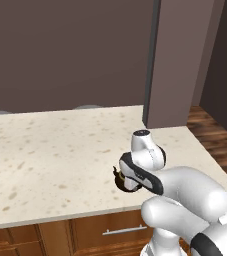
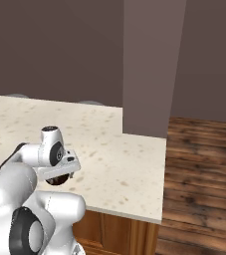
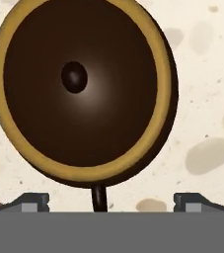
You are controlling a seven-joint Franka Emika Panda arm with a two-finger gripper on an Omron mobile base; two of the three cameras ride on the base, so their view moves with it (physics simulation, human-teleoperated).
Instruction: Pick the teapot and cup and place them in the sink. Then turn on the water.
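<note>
The teapot (image 3: 81, 86) is squat, round and dark brown, with a gold rim and a small dark knob in the middle of its top. It stands on the counter near the front edge, directly below my hand. Its thin handle (image 3: 99, 197) points toward the bottom of the hand view. My gripper (image 3: 111, 202) is open, with the fingertips (image 3: 32, 201) wide apart above the pot and its handle between them. From the base, the teapot (image 1: 120, 182) (image 2: 59, 180) peeks out under the gripper (image 1: 127, 177) (image 2: 59, 172). The cup, the sink and the water are out of view.
The speckled beige counter (image 1: 45, 150) stretches to the left and back. A tall grey-brown cabinet column (image 1: 180, 60) stands at the back right corner. The counter ends at the right over a wooden floor (image 2: 204, 164). A drawer handle (image 1: 125, 231) sits below the front edge.
</note>
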